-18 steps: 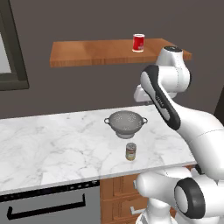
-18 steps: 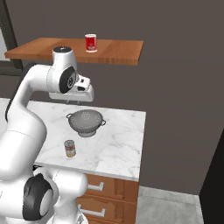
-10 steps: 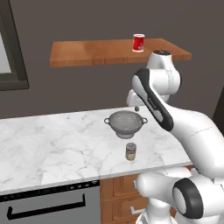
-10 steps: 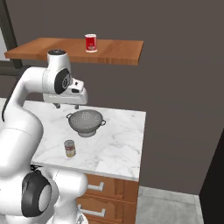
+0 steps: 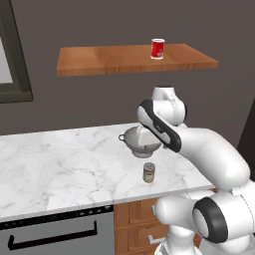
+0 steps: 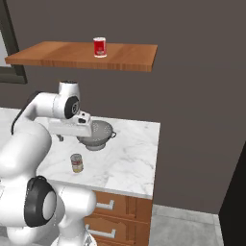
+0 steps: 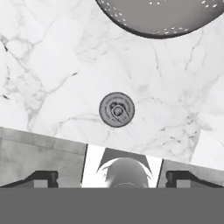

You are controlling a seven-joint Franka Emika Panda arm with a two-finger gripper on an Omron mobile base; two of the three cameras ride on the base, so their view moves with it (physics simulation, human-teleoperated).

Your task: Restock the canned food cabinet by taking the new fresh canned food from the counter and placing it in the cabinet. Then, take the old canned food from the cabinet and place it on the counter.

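Observation:
The new fresh canned food (image 5: 148, 173) (image 6: 76, 163) stands upright near the front edge of the counter (image 5: 60, 164) (image 6: 129, 158). In the hand view I look straight down on its grey lid (image 7: 117, 109) against the white marble counter (image 7: 65, 65). My gripper (image 7: 111, 177) hangs open above the can, pointing down, with its tips far apart and nothing between them. My hand (image 6: 71, 127) hovers well above the counter, over the can. The old canned food (image 5: 157, 49) (image 6: 99, 47) stands on the cabinet (image 5: 109, 61) (image 6: 57, 55) high above.
A grey metal colander (image 5: 142, 142) (image 6: 96, 134) (image 7: 162, 17) sits on the counter just behind the tan can. Wooden drawers (image 6: 115, 211) lie under the counter, and a dark oven front (image 5: 50, 234) is at lower left. The counter ends at its right edge (image 6: 154, 158).
My arm has swung down from near shelf height, so the hand is now low over the counter above the tan can. Both cans and the colander have stayed put.

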